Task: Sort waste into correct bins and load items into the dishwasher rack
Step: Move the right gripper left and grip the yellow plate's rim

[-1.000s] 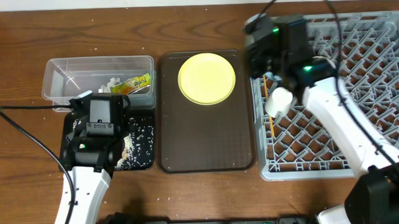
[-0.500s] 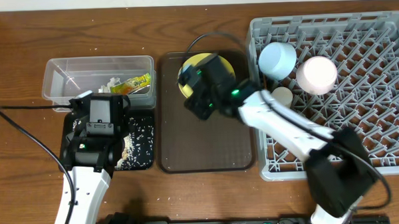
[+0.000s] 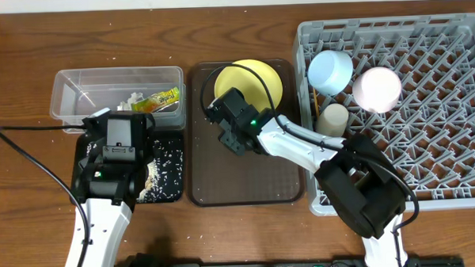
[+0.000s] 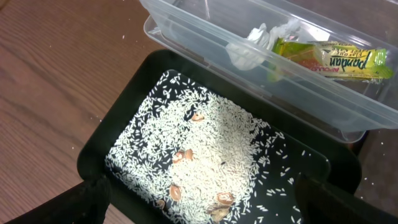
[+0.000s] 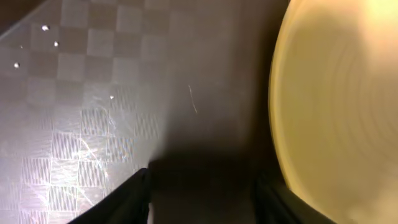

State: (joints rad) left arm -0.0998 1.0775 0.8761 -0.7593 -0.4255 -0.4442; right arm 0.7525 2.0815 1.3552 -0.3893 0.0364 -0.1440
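Loading the yellow plate (image 3: 259, 73) at the brown tray's (image 3: 247, 181) far edge, the half-open, empty right gripper (image 5: 202, 186) should next straddle its rim.

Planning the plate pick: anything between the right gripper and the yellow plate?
Nothing visible. The right gripper is over the brown tray, at the edge of the yellow plate. In the wrist view only bare tray surface lies between its open fingers and the plate.
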